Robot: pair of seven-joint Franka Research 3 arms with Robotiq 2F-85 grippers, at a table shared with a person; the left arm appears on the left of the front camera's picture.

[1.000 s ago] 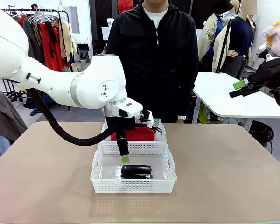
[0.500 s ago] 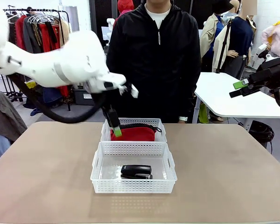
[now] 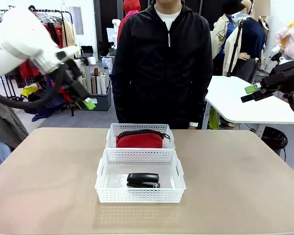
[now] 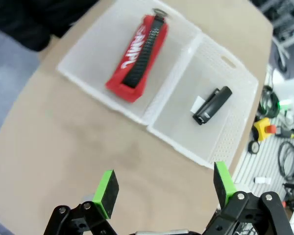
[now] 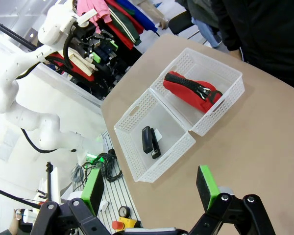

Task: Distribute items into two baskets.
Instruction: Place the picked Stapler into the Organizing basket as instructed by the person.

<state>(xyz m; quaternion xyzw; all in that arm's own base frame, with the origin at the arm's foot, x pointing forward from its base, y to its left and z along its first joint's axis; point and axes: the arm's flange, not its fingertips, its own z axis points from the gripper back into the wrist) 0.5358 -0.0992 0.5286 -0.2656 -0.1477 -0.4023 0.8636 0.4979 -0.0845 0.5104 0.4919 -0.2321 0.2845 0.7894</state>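
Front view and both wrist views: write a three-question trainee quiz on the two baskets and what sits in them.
1. True or false: the red pouch lies in the basket nearer the person.
2. What lies in the near basket? A) scissors B) a black stapler C) tape
3. Fill in: the left gripper is raised off to the side with its fingers ____.

Key:
1. True; it sits in the far basket.
2. B, the stapler.
3. Open, nothing between them; the right gripper is open too.

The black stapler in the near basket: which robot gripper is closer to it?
Left, by a little. The left gripper hangs open, up and left of the stapler; the right gripper is open too, high at the far right.
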